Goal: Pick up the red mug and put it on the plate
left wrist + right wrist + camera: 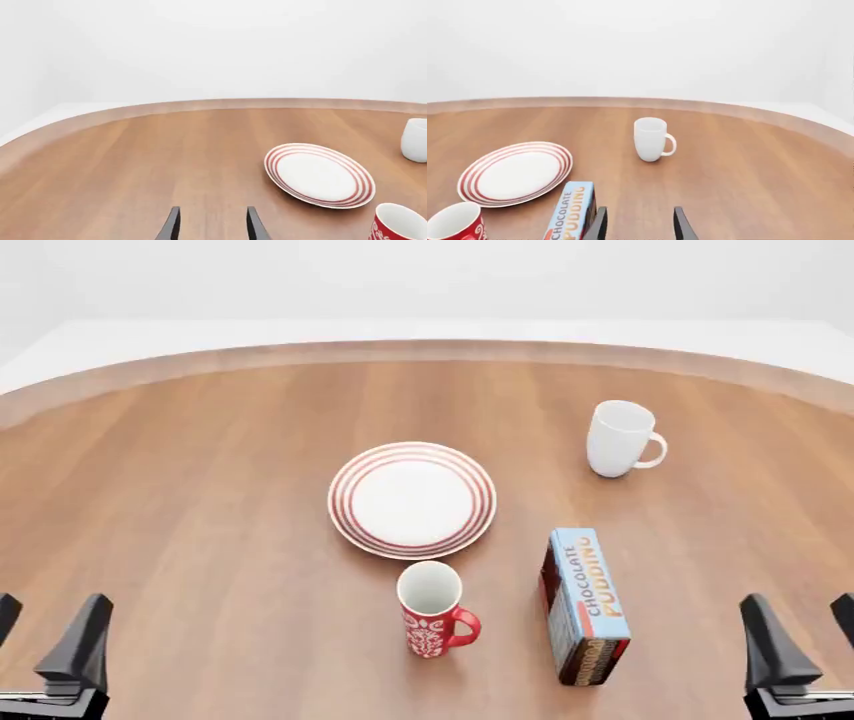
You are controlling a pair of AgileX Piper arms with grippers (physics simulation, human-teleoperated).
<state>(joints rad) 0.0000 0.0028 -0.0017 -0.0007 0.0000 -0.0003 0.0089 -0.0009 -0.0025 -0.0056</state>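
Simulated tabletop scene: round wooden table [200, 540], blank white walls, flat rendered look.

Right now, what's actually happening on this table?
Nothing is being handled yet. Both arms sit at the near edge, the left end effector and the right end effector open and empty. The red mug stands upright on the table just in front of the plate, which has nothing on it. A chocolate pudding box lies to the mug's right, and a white mug stands farther back on the right.
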